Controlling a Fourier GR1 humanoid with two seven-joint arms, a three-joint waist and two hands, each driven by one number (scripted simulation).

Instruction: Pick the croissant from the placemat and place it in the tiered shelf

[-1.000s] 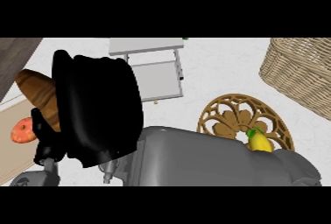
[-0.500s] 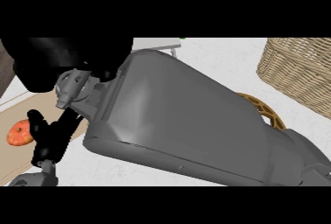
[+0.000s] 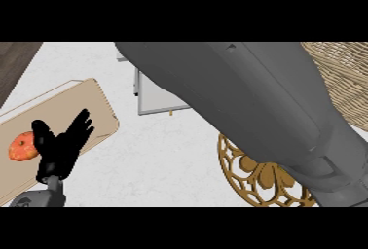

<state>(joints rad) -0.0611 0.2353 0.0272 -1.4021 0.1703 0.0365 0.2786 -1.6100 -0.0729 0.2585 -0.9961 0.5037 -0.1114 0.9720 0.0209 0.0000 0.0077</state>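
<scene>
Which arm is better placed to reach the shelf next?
Right, probably: its forearm extends past the white shelf, hand out of view. Left hand sits open over the placemat, away from it.

I'm looking steeply down on a white bench (image 3: 165, 146) with faint grey marbling, and its top fills most of my feed. At the upper left corner the white ends along a slanted edge. Beyond it lies a dark brown, wood-grained surface (image 3: 14, 63); I cannot tell whether that is floor or other furniture. A woven wicker basket (image 3: 348, 68) stands at the upper right, and a gold openwork trivet (image 3: 262, 177) lies flat at the lower right. Light falls soft and even across the top.
</scene>
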